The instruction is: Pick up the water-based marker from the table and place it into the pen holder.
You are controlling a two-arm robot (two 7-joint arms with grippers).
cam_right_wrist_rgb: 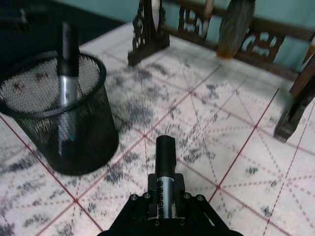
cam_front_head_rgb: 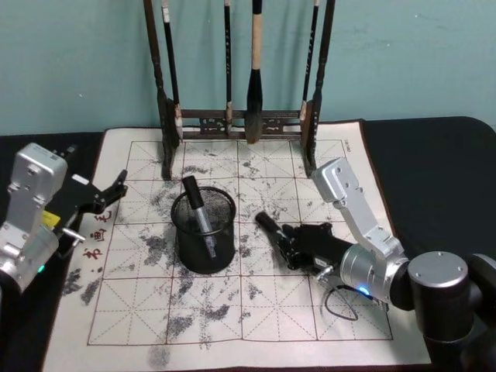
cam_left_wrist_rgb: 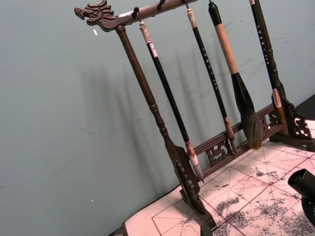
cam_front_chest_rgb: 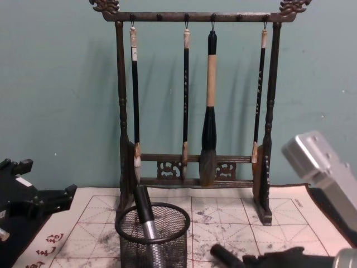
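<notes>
1. Water-based marker (cam_right_wrist_rgb: 165,152), a slim stick with a black cap and silver barrel, is clamped at its barrel in the right gripper (cam_right_wrist_rgb: 165,196), cap pointing forward.
2. It lies low over the ink-stained practice mat (cam_front_head_rgb: 310,310), at 3 o'clock from the black wire-mesh pen holder (cam_front_head_rgb: 221,248), near but apart.
3. A second, similar marker (cam_front_head_rgb: 198,209) leans inside the cup.
4. The left gripper (cam_front_head_rgb: 105,203) rests at 9 o'clock, fingers apart, holding nothing.
5. The dark wooden brush rack (cam_front_head_rgb: 167,116) stands at 12 o'clock.
6. The marker looks light, rigid and smooth. A mid-barrel grip seems best, as it may slip or swivel.
</notes>
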